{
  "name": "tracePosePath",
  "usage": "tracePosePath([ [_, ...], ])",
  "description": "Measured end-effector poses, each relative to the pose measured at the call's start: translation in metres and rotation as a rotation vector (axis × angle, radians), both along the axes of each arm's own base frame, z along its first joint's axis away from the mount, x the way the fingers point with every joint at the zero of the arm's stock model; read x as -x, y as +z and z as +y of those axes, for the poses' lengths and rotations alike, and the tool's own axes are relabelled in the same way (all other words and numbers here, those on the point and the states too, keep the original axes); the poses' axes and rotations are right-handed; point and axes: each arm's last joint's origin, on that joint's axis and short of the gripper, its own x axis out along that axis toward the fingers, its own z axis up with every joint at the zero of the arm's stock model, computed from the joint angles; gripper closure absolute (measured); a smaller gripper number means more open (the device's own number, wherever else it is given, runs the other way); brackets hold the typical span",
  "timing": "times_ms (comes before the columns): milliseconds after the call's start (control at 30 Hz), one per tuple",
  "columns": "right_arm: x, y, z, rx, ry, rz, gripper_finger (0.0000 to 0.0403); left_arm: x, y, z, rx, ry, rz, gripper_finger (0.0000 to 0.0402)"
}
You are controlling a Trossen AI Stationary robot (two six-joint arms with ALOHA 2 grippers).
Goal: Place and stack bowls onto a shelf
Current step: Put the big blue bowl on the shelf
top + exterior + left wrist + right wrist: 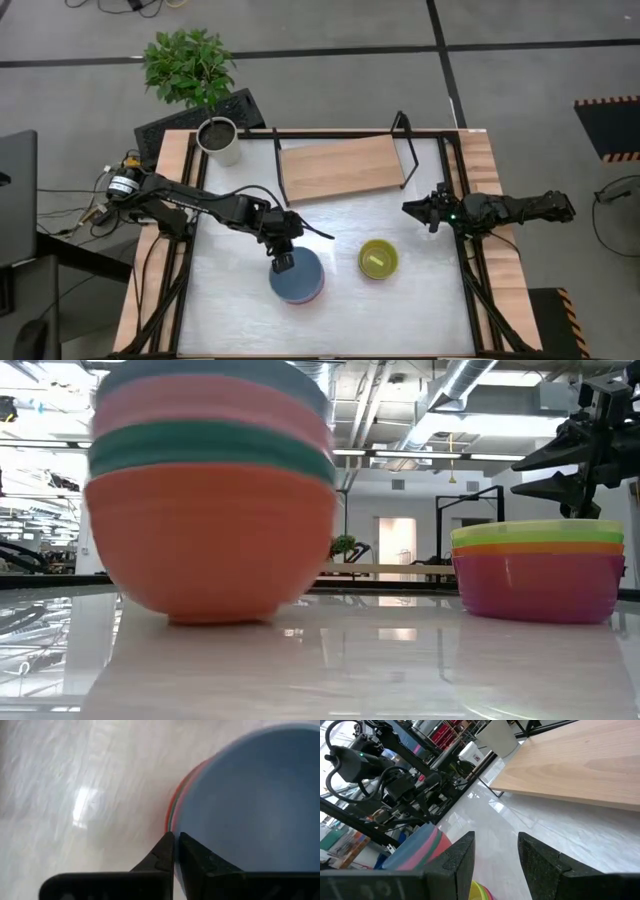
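While you inspect the left gripper [284, 262] in the high view, note that it sits over the rim of the blue bowl [298, 276], the top bowl of a nested stack near the middle of the table's front edge. The left wrist view shows its two dark fingers [165, 855] pressed almost together at that rim, where the blue wall sits above the pink, teal and orange-red edges below it. You cannot tell from that view whether the fingers pinch the blue rim alone or several rims at once.

In the low view, the stack reads from the table upward as orange-red bowl [210, 545], teal bowl [210, 445], pink bowl [205, 410] and blue on top.

You will find a second stack [378, 259] just right of the first, still on the white table [350, 320], with a yellow-green bowl uppermost. In the low view it shows purple at the base, then orange, then green and yellow rims.

Check the right gripper [432, 212] near the table's right edge, raised above the surface, close to the shelf's right end frame. It holds nothing, with the jaws partly open.

Locate the shelf [340, 168] along the table's back edge, its light-wood board bare. A white plant pot [218, 140] stands at the back left corner.
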Motion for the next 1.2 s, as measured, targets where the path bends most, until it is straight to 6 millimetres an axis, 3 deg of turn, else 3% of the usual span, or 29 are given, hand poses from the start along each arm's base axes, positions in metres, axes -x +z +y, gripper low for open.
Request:
tracePosePath([
  [167,0.0,0.0,0.0,0.0,0.0,0.001,0.0228,-0.003,0.008,-0.001,0.054,0.043,-0.009,0.04],
  [633,0.0,0.0,0.0,0.017,0.002,0.006,0.0228,-0.011,0.07,0.007,0.03,0.16,-0.084,0.0401],
  [967,0.0,0.0,0.0,0.018,0.001,0.006,0.0228,-0.017,0.117,0.047,-0.054,0.402,-0.238,0.0401],
  [1200,0.0,0.0,0.0,0.018,-0.001,0.006,0.0228,-0.011,0.139,0.098,-0.132,0.504,-0.272,0.0401],
])
